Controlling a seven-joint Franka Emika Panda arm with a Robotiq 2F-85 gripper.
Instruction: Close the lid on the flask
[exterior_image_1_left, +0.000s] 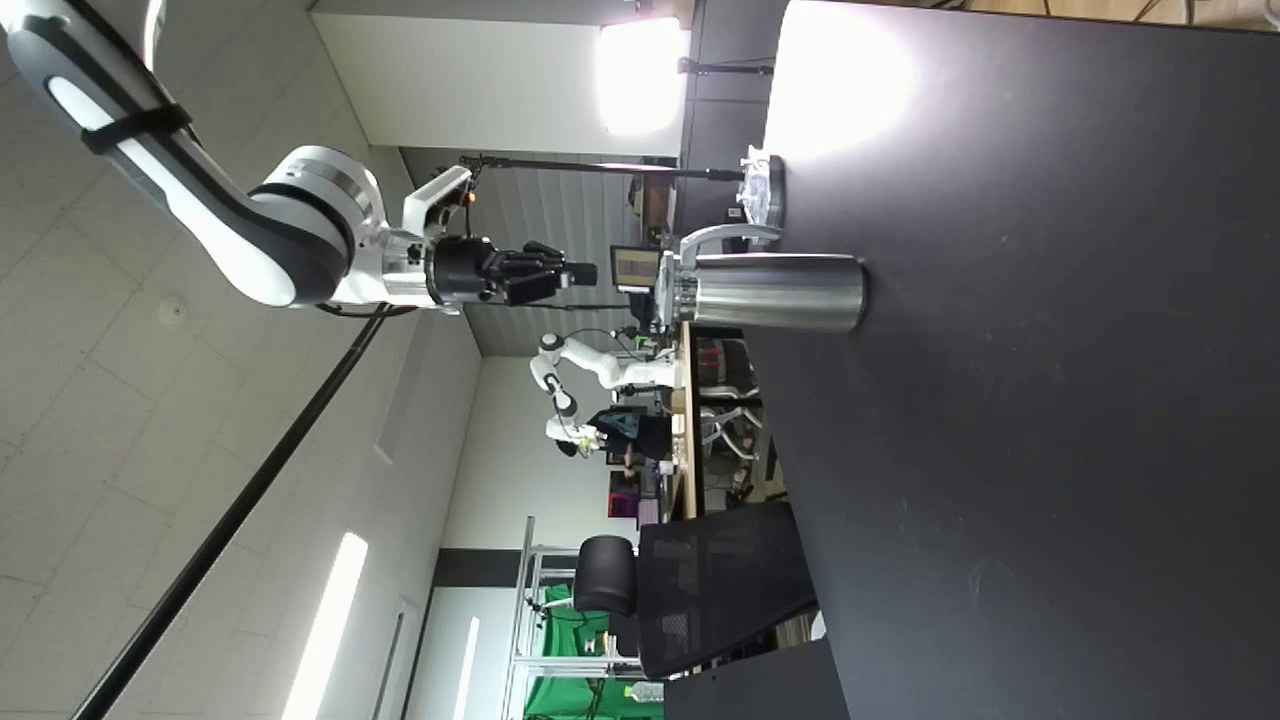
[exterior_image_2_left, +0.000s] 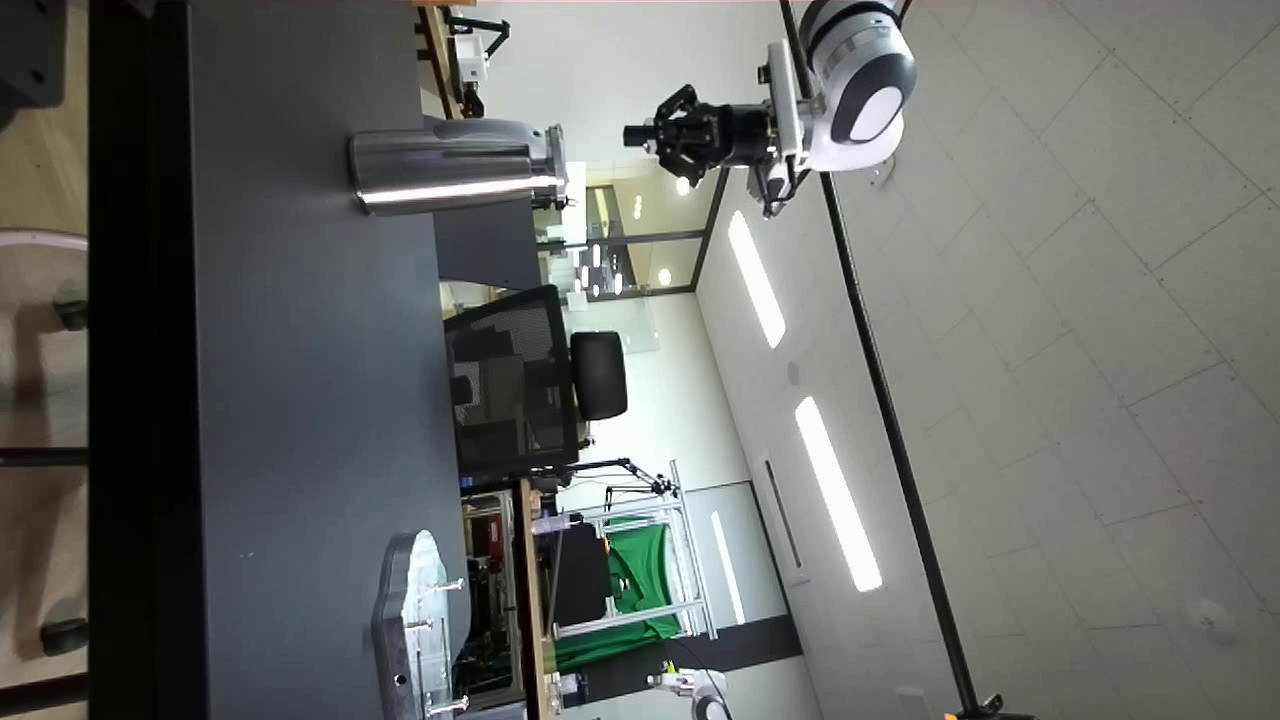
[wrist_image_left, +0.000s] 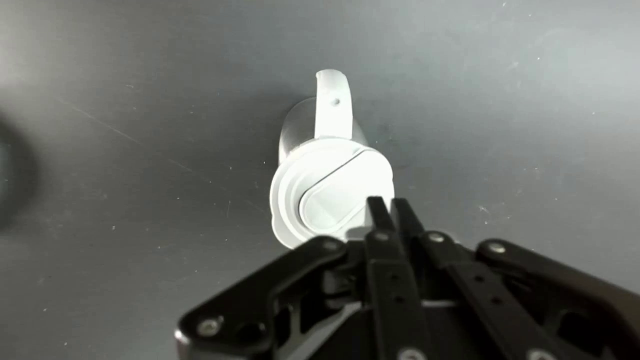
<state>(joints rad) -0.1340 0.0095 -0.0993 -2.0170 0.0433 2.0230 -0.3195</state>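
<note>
The lid (wrist_image_left: 325, 192) sits on the upright flask (exterior_image_1_left: 780, 292), well in from the edges of the surface (exterior_image_1_left: 1020, 450), its closure unclear; pressing probably remains, the fingers (wrist_image_left: 382, 220) together, empty, clear above.

The flask (exterior_image_1_left: 785, 292) is of silver colour, and its lid (wrist_image_left: 340, 187) appears almost white in the wrist view, with a thin dark line. The hand (wrist_image_left: 388, 203) is black, whereas the arm (exterior_image_1_left: 215, 230) is white with dark grey. The tabletop (wrist_image_left: 500, 125) is dark grey with small pale specks and scratches, and the cloth (exterior_image_2_left: 640, 567) is bright green.
</note>
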